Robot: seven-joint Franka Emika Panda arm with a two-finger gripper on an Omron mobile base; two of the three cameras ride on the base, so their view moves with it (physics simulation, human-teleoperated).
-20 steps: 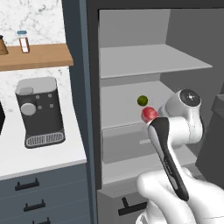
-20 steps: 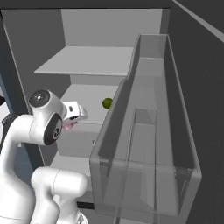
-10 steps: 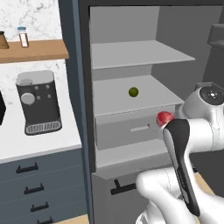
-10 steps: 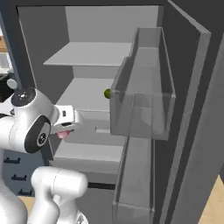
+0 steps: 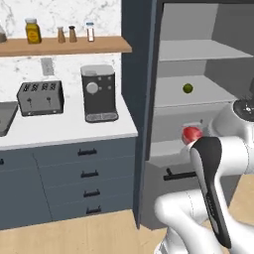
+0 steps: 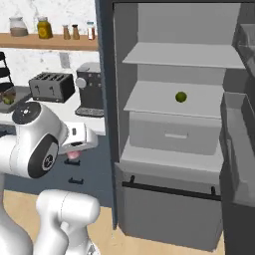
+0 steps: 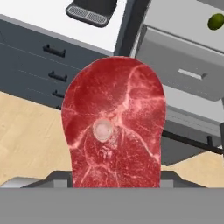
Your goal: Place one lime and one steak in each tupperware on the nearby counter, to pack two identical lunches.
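I have the flat, bright red marbled steak (image 7: 113, 127) clamped in the gripper (image 7: 114, 175); in the hand view its broad face is turned to the camera, with the fingertips showing on either side. In the left base view the same steak (image 5: 192, 134) shows as a red spot ahead of the arm's wrist, in front of the open grey fridge cabinet (image 5: 198, 104).

Step in hand, by my judgement: carrying one steak from the fridge toward the tupperware. Nothing is released yet.

One small round yellow-green lime (image 6: 181, 96) sits on the middle fridge shelf (image 6: 149, 99), at 1 o'clock in the hand view. It is well apart from the gripper.

The white marbled tabletop (image 5: 64, 129) lies at 9 o'clock in the left base view, carrying a black toaster (image 5: 40, 97) and a dark coffee machine (image 5: 99, 93). A grey tray shows at the far left edge of that view.

Next move, as I judge it: drive toward the tabletop, reach the tray, lower the steak flat into it, then part the gripper.
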